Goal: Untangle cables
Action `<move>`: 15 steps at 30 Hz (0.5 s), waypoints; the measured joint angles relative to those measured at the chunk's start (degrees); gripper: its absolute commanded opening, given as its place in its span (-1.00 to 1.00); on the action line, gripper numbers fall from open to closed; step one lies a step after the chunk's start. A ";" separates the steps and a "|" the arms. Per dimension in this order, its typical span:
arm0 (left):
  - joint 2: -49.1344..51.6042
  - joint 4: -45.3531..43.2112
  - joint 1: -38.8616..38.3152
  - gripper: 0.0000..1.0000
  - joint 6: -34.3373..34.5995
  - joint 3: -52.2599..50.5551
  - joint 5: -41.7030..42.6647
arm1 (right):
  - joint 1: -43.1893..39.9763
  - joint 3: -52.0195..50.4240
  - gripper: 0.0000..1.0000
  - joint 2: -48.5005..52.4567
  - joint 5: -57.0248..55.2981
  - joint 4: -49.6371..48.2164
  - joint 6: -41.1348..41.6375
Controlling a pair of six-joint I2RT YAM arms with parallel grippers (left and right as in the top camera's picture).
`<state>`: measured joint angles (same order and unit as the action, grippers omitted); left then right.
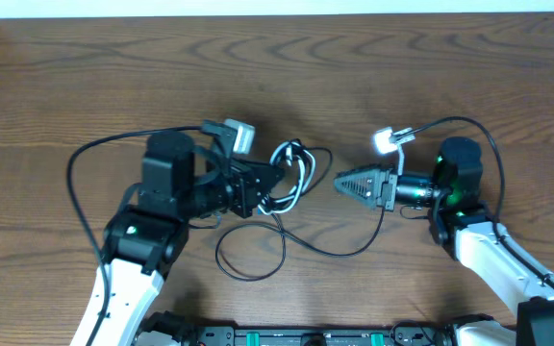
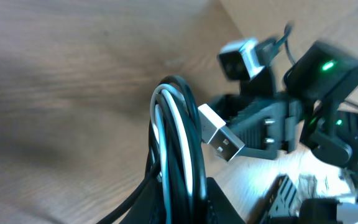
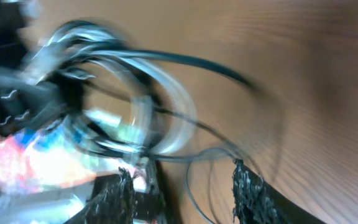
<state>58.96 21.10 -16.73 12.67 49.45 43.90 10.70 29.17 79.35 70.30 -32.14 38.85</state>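
Note:
The cables (image 1: 294, 173) form a small bunch of black and white loops at the table's middle, lifted at the tip of my left gripper (image 1: 275, 183). In the left wrist view my left gripper (image 2: 179, 186) is shut on the cables (image 2: 176, 130), and a silver USB plug (image 2: 221, 135) sticks out to the right. One thin black cable (image 1: 248, 264) trails down in a loop on the table. My right gripper (image 1: 339, 182) points at the bunch from the right, a little apart. In the blurred right wrist view its fingers (image 3: 247, 193) stand open, with a thin cable (image 3: 194, 180) passing loosely between them.
Thick black arm wires (image 1: 75, 173) arch out from the left arm and the right arm (image 1: 489, 139). The wooden table (image 1: 277, 67) stretches behind the arms. The robot base rail (image 1: 306, 336) runs along the near edge.

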 measured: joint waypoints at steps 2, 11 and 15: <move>1.33 0.11 -1.01 -0.85 -1.36 0.00 0.37 | 1.57 0.02 -0.41 0.00 2.38 -5.79 -0.33; 6.08 0.09 -2.89 -0.84 -8.33 0.00 0.96 | 2.73 0.02 0.00 0.00 6.62 -16.13 6.01; 7.08 0.07 -3.56 -0.85 -11.98 0.00 0.94 | 2.73 0.02 -0.01 0.00 5.92 -16.72 11.87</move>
<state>66.04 21.17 -20.29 0.69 49.45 44.84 13.43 29.19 79.35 76.23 -48.86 50.72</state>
